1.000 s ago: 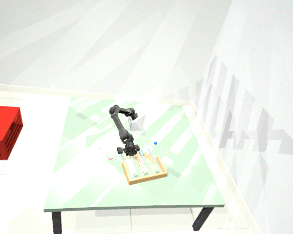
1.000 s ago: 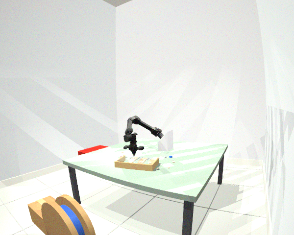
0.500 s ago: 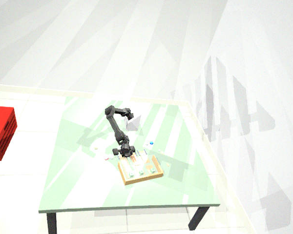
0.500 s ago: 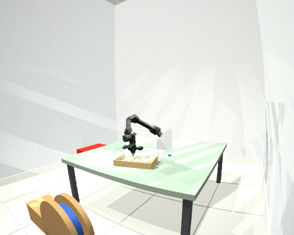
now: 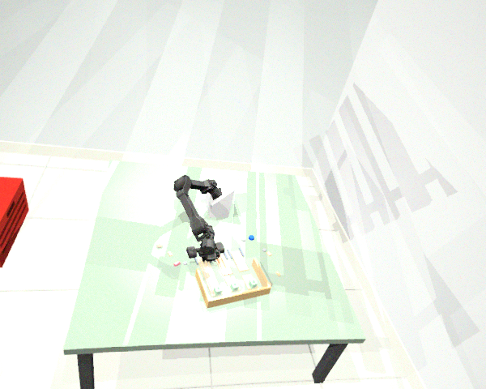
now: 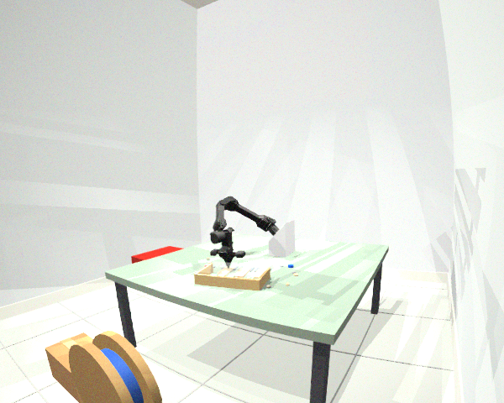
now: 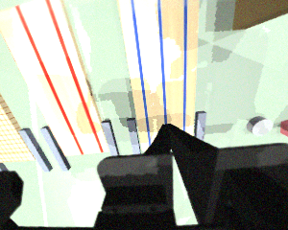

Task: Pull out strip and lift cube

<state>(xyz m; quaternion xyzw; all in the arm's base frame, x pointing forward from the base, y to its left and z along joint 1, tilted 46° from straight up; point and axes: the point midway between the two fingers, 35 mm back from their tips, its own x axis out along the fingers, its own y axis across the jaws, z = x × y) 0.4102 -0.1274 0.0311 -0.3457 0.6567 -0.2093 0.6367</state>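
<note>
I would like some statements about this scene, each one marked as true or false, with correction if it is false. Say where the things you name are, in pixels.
1. The gripper [image 5: 210,259] [image 6: 228,266] [image 7: 166,127] is wide open. False: its fingers are closed together.
2. The strip with blue lines [image 7: 175,96] has three lines. True.
3. The strip with red lines [image 7: 62,81] has five lines. False: it has two.
4. In the wrist view, the gripper's tip is nearer to the blue-lined strip than to the red-lined one. True.
5. The red crate [image 5: 2,205] [image 6: 156,253] stands on the table [image 5: 121,309] [image 6: 304,299]. False: it is beside it.
</note>
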